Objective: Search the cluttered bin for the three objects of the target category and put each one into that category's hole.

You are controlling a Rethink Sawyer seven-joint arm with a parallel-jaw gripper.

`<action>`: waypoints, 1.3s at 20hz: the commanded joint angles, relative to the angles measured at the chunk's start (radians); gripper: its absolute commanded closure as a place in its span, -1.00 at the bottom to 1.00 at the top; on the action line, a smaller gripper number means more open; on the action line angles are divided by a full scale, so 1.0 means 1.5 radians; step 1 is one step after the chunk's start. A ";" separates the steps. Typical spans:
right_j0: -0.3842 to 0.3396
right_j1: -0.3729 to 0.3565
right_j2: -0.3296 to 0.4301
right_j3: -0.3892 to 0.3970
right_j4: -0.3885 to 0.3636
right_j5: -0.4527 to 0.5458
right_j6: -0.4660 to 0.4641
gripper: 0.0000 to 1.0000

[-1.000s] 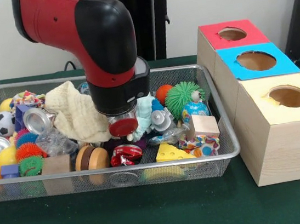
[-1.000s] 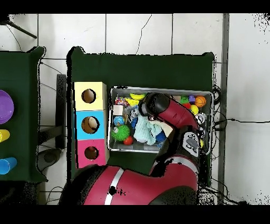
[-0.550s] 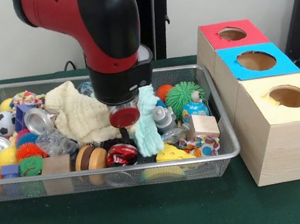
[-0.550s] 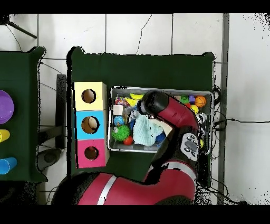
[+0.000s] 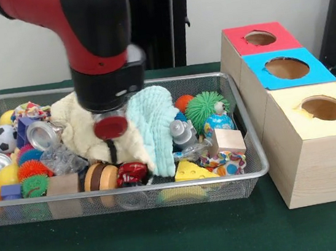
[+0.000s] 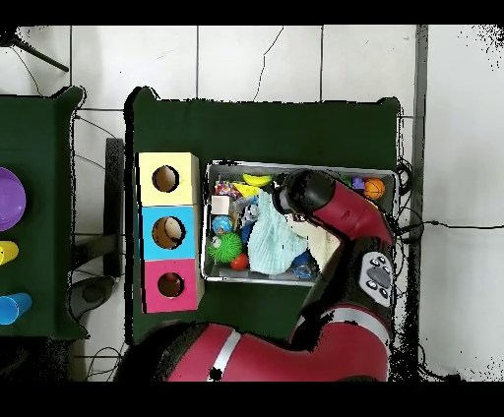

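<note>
the claw [image 5: 113, 150] hangs over the middle of the wire bin [image 5: 248, 170], right at a cream cloth on top of the toys. a pale mint cloth [image 5: 153, 127] lies just beside it, and the three holed boxes [image 5: 310, 144] stand beside the bin on the green tabletop [image 5: 171, 242].

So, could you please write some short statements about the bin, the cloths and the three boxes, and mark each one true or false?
1. The light blue cloth lies on the toys beside the arm. True.
2. The boxes stand at the left of the wire bin in the front view. False: they stand at its right.
3. The middle box has a blue top. True.
4. The green spiky ball lies outside the bin. False: it is inside it.
5. The box nearest the camera has a red top. False: yellow.
</note>
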 commanded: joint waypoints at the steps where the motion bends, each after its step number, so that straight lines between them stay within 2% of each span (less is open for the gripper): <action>1: -0.092 0.020 0.083 -0.051 -0.096 0.035 -0.142 -1.00; 3: -0.104 0.018 0.094 -0.062 -0.115 0.040 -0.153 -1.00; 10: -0.104 -0.037 0.105 -0.071 -0.150 0.116 -0.129 -1.00; 12: -0.110 -0.039 0.114 -0.070 -0.158 0.117 -0.133 -1.00; 18: -0.119 -0.031 0.133 -0.056 -0.191 0.061 -0.132 -1.00; 20: -0.117 -0.033 0.134 -0.053 -0.189 0.073 -0.109 -1.00; 23: -0.081 -0.068 0.115 -0.038 -0.172 0.139 -0.040 -1.00; 26: -0.050 -0.098 0.099 -0.022 -0.160 0.170 0.008 -1.00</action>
